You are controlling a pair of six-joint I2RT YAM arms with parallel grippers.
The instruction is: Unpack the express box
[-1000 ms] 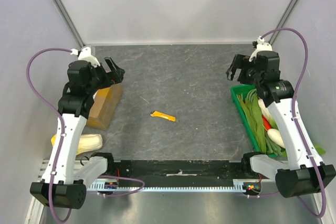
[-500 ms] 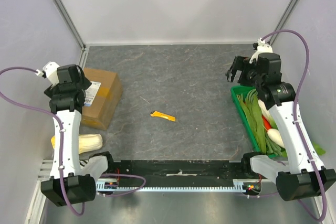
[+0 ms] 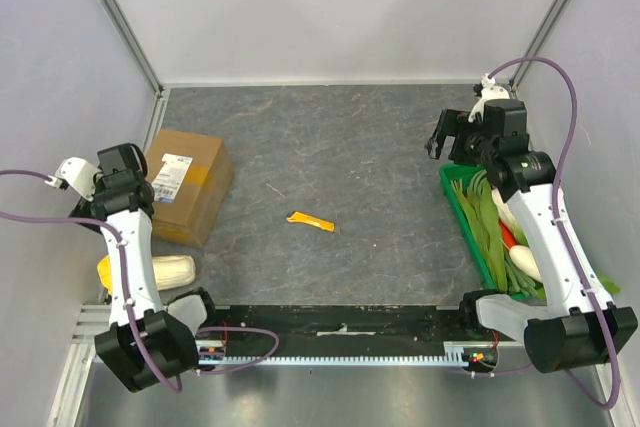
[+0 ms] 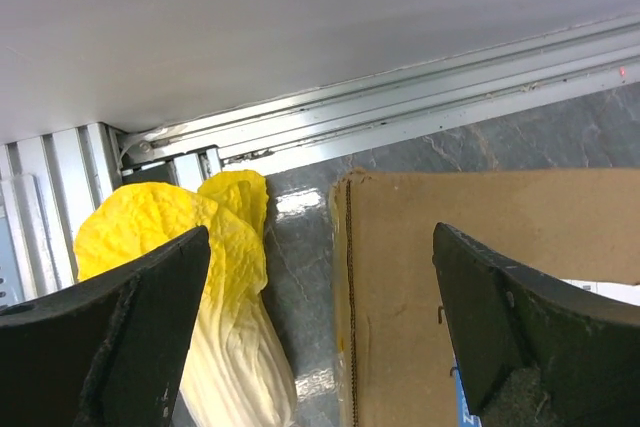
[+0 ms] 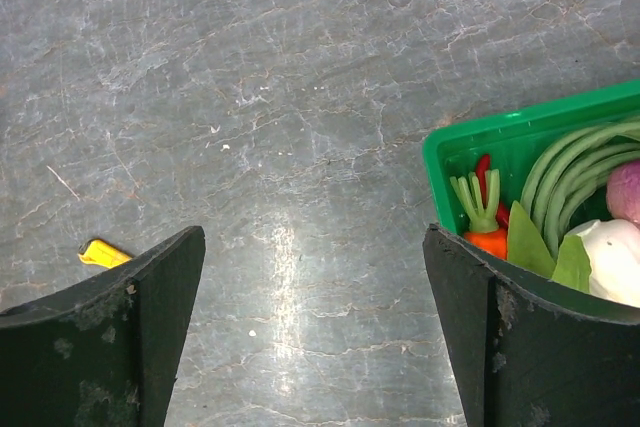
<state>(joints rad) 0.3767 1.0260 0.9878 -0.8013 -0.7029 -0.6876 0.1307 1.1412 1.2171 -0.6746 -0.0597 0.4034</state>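
Observation:
The express box [image 3: 187, 184] is a closed brown carton with a white label, at the table's left side. My left gripper [image 3: 128, 173] is open and empty, hovering at the box's left near edge. In the left wrist view its fingers straddle the box edge [image 4: 470, 247] and the gap beside it, gripper [image 4: 330, 347] above both. My right gripper [image 3: 447, 137] is open and empty at the far right, above bare table [image 5: 310, 337].
A yellow-white cabbage [image 3: 165, 272] lies just near of the box, also in the left wrist view [image 4: 190, 277]. A small orange piece [image 3: 310, 220] lies mid-table [image 5: 100, 252]. A green crate [image 3: 460, 209] of vegetables stands at the right [image 5: 500, 137]. Walls enclose the table.
My left arm swung off the top of the box to the left and nearer, uncovering the box. The right arm shifted only slightly.

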